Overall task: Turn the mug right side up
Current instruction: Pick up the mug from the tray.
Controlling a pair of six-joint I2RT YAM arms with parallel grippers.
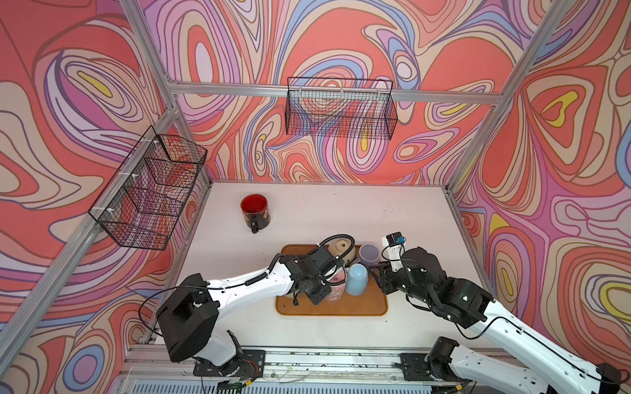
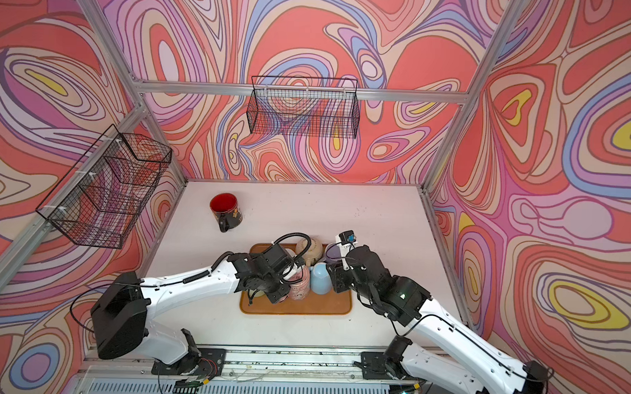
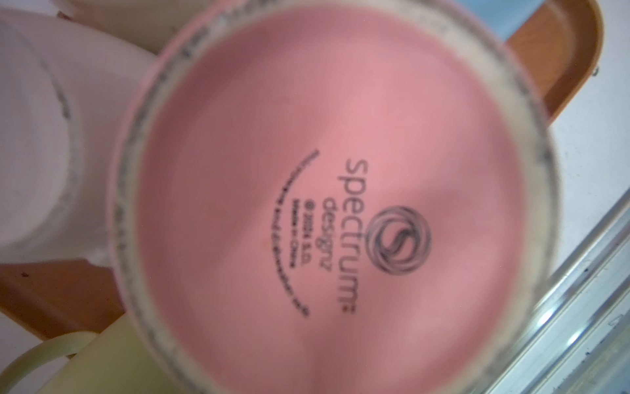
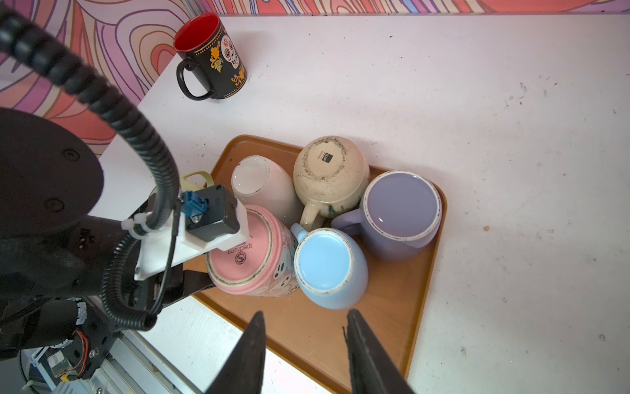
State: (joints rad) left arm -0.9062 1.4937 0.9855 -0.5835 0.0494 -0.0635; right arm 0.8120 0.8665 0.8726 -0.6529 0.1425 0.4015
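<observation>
A pink mug (image 4: 243, 254) stands upside down on the brown tray (image 4: 402, 307), its printed base up. That base (image 3: 327, 204) fills the left wrist view. My left gripper (image 1: 325, 283) is at the mug's near left side. One of its dark fingers (image 4: 196, 283) lies against the mug wall; the other finger is hidden, so its grip is unclear. My right gripper (image 4: 303, 317) hangs open and empty over the tray's near edge, just in front of a blue mug (image 4: 327, 266).
Upside-down purple (image 4: 402, 208), cream (image 4: 327, 170), white (image 4: 262, 184) and pale green (image 3: 102, 361) mugs crowd the tray round the pink one. A black mug with a red inside (image 1: 254, 210) stands upright at the table's back left. Wire baskets (image 1: 340, 108) (image 1: 152, 188) hang on the walls.
</observation>
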